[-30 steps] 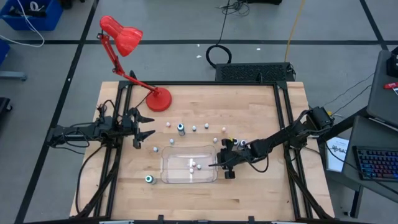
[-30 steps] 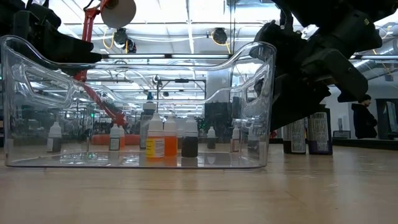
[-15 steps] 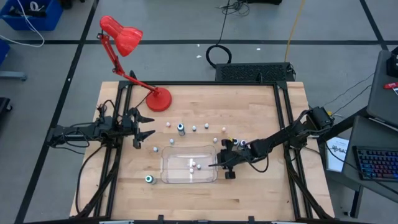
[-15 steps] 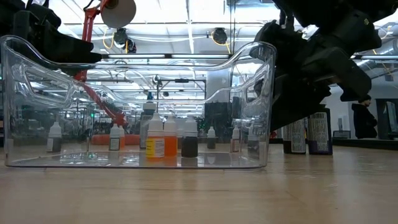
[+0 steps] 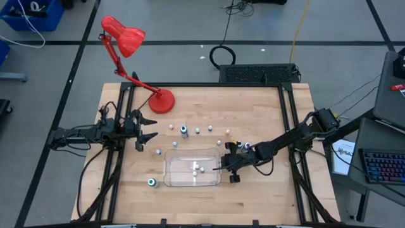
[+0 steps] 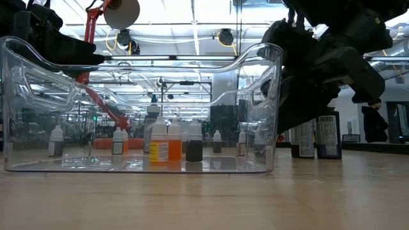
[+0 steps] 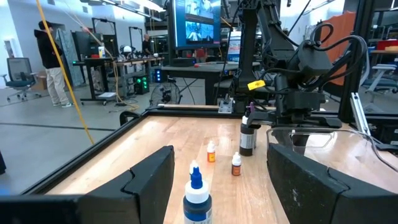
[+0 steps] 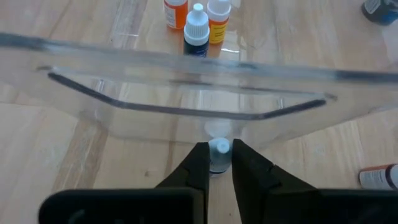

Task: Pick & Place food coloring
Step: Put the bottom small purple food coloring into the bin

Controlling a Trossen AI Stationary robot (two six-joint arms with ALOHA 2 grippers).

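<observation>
Pick step: right gripper [image 8: 218, 163] clamped on a white-capped food coloring bottle [image 8: 218, 148] just outside the clear tray's [image 5: 169, 180] right wall. Next move likely needs a lift over that wall, then release inside. Left gripper [image 5: 147, 128] waits, fingers apart, near the bench's left edge.

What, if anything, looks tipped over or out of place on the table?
Nothing looks tipped over; one small bottle stands upright on the table beside the clear tray, near the right end effector, which is shut on an upright bottle. The other bottles in view stand upright; nothing looks spilled.
</observation>
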